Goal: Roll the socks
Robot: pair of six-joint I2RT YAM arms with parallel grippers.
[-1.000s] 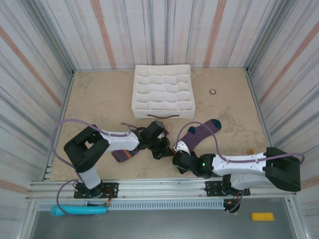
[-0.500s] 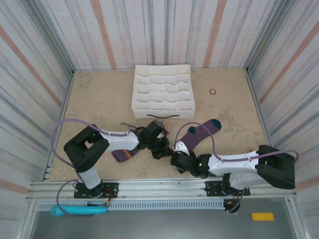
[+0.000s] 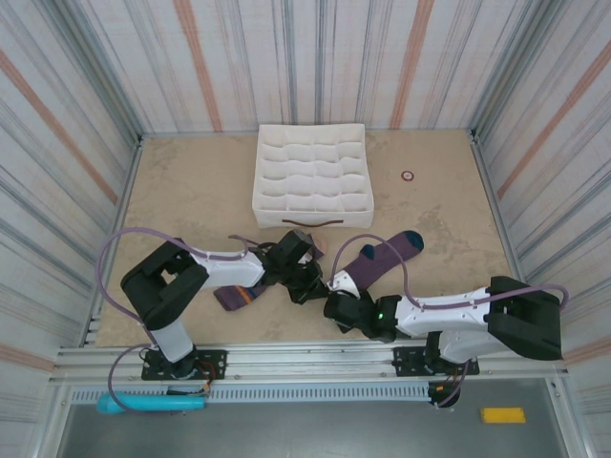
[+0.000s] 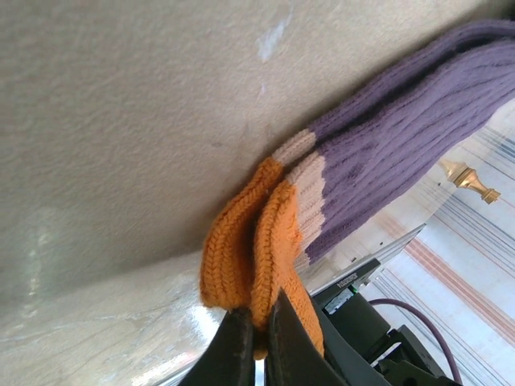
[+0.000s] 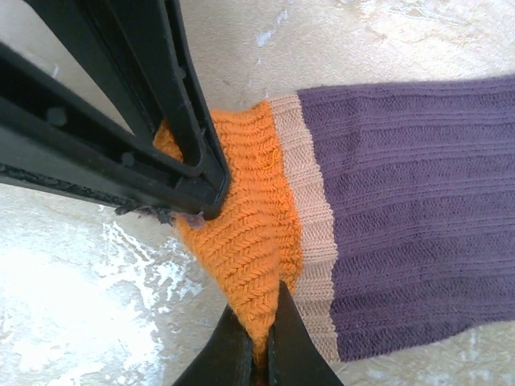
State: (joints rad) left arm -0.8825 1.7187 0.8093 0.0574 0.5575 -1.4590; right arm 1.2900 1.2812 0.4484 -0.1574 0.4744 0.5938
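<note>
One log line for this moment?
left gripper: jaws shut on orange cuff | right gripper: jaws shut on same cuff | sock: unrolled on table

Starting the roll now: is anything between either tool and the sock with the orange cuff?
Nothing visible. The left tool and right tool are each shut on the orange cuff of the sock, side by side.
</note>
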